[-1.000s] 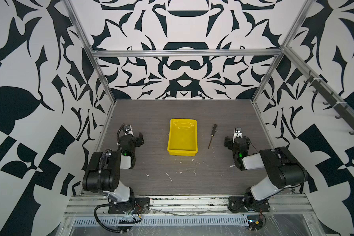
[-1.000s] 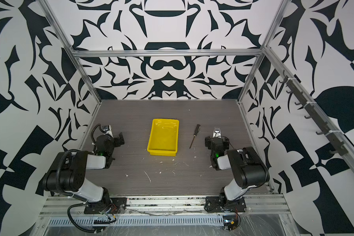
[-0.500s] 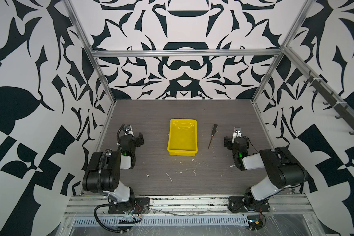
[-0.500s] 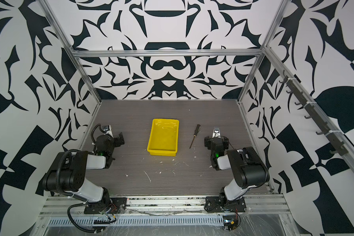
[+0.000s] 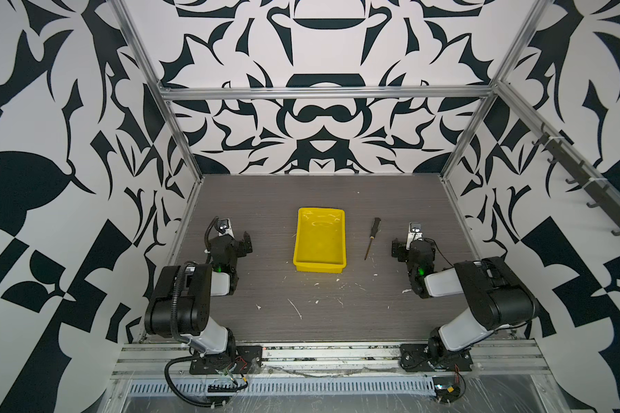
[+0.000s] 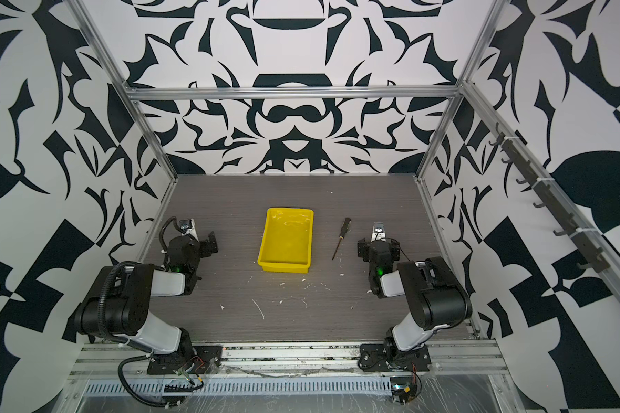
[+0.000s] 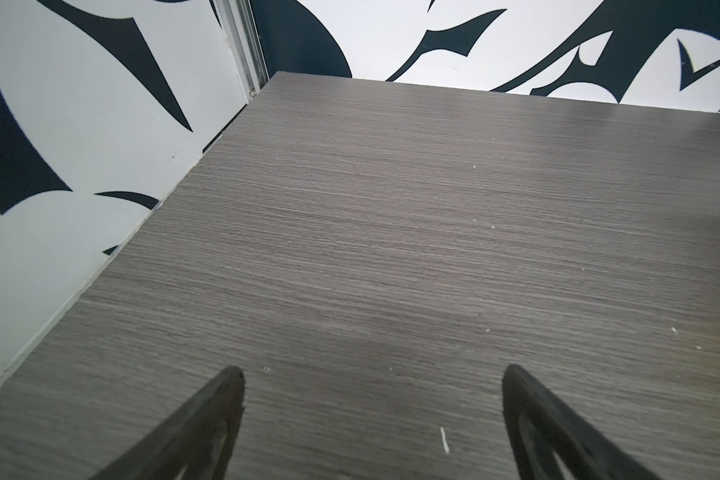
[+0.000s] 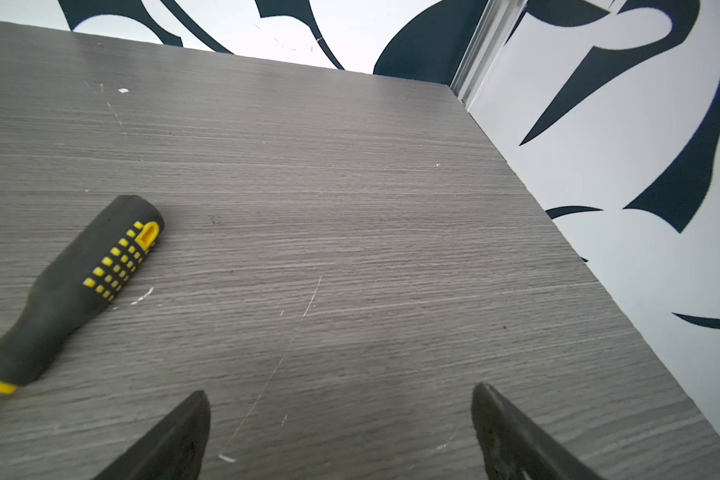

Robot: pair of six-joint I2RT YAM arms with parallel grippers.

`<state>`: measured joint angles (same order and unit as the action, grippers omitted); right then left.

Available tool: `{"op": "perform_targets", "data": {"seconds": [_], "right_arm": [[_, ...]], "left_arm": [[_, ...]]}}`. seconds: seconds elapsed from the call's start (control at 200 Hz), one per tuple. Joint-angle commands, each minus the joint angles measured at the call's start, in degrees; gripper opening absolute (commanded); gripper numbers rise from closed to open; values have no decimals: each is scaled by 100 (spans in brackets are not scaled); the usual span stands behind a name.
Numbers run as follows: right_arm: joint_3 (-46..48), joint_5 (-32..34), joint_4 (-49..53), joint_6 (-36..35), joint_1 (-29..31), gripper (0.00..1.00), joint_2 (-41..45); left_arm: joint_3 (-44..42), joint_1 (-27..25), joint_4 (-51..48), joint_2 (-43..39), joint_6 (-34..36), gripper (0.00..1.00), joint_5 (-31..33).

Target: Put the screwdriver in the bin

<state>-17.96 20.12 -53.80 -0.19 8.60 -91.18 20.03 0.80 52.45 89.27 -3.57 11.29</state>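
Right gripper (image 8: 339, 395) gapes wide, empty (left gripper (image 7: 371, 372) likewise); screwdriver (image 5: 372, 237) lies untouched at its nine o'clock.

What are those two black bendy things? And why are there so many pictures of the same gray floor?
Those are a robot's left arm and right arm. Two pictures look down on everything from above. The other two come from small cameras on the arms' wrists, each looking past its gripper. On the gray table lie a yellow bin and, beside it, a black-and-yellow screwdriver. The left gripper and the right gripper are both open and hold nothing. The screwdriver is not in the bin yet.
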Motion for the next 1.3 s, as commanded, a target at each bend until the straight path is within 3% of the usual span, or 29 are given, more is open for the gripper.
{"op": "perform_targets", "data": {"seconds": [0.0,0.295,0.38,0.42,0.535,0.595,0.725,0.805,0.86,0.95,1.01,1.13,1.3], "right_arm": [[-147,-26,-121,-34,-25,100,177],[20,1,-316,-61,34,100,335],[168,497,-297,-13,142,100,781],[139,845,124,72,244,100,1188],[-510,1659,2754,919,269,100,2370],[-667,1627,3591,1191,273,100,2946],[-1183,1137,5632,2192,266,100,3999],[-1364,1181,7092,3420,271,100,4353],[-1182,954,7261,3409,257,100,4556],[-757,638,7120,3095,263,100,4931],[-387,629,6952,3187,256,100,5181],[-141,285,6701,3160,239,100,5634],[-129,212,6646,3144,248,100,5529]], "left_arm": [[100,25,46,-33,3,99,-40],[80,24,68,-46,-3,99,-22],[44,15,121,-59,-17,99,-25],[-4,17,207,-75,-35,99,-32],[-89,-36,255,-328,66,99,14],[82,-53,-617,-890,-30,99,12],[1562,-229,-4690,-2257,-924,99,-239],[2037,-481,-5846,-2605,-1529,99,-354],[2145,-502,-6563,-2797,-2158,99,-906],[1902,-510,-6808,-3071,-2128,99,-1645],[1618,-515,-6893,-3271,-1919,99,-1730],[1434,-416,-7260,-3523,-2390,99,-604],[1263,-390,-7569,-3664,-3247,99,197]]}}
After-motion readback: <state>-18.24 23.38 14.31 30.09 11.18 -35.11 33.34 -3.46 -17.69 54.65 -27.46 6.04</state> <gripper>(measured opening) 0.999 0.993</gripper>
